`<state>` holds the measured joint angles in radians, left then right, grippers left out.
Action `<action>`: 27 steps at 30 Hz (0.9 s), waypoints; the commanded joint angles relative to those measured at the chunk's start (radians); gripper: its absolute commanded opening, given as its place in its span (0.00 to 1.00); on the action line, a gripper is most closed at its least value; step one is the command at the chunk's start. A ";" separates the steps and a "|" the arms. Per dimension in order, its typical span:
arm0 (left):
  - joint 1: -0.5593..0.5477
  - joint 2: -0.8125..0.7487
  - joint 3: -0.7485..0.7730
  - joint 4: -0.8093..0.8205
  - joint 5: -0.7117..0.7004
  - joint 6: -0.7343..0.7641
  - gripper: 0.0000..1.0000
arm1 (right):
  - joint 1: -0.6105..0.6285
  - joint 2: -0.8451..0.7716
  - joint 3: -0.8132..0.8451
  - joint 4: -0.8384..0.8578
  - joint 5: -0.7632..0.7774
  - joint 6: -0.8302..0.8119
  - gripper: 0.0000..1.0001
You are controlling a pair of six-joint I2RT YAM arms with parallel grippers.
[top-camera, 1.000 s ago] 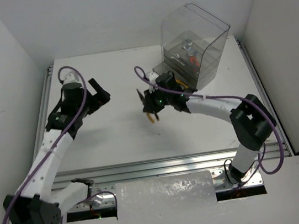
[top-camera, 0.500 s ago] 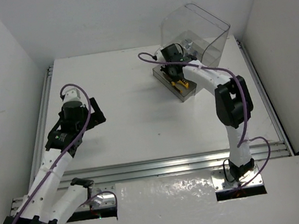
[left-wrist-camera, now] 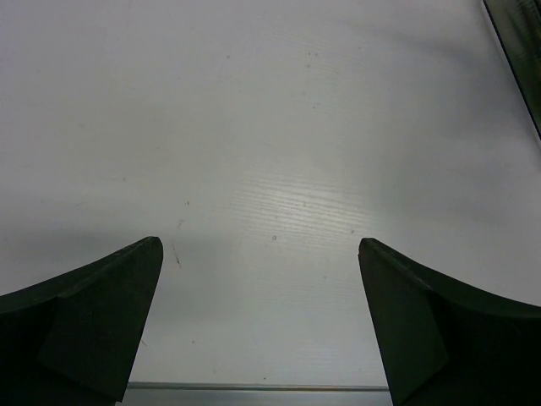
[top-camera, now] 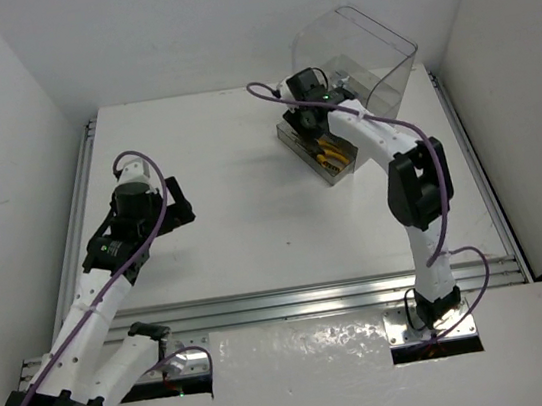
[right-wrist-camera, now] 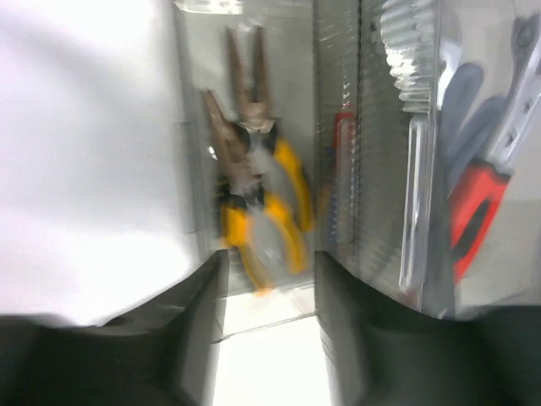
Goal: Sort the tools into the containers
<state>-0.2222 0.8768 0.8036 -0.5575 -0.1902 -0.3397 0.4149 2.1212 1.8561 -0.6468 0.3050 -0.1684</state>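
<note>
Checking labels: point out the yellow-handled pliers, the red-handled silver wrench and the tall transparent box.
yellow-handled pliers (right-wrist-camera: 287,178): right wrist view, yellow handle.
red-handled silver wrench (right-wrist-camera: 472,211): right wrist view, handle.
tall transparent box (top-camera: 380,46): top view, curved cover.

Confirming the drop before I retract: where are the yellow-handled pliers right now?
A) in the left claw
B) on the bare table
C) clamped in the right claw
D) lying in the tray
D: the right wrist view shows both pliers lying flat in the tray, with the right claw open and empty.
</note>
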 commanded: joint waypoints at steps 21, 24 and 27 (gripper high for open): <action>-0.023 -0.029 -0.004 0.051 0.035 0.019 0.99 | 0.093 0.199 0.056 0.182 0.158 0.176 0.00; -0.029 -0.030 -0.003 0.051 0.038 0.019 0.99 | 0.090 0.267 0.091 0.231 0.382 0.089 0.00; -0.034 -0.032 -0.004 0.056 0.044 0.021 0.99 | 0.087 0.330 0.129 0.274 0.552 -0.011 0.00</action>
<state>-0.2405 0.8673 0.8028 -0.5499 -0.1600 -0.3370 0.5171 2.4138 1.9190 -0.4572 0.5900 -0.0658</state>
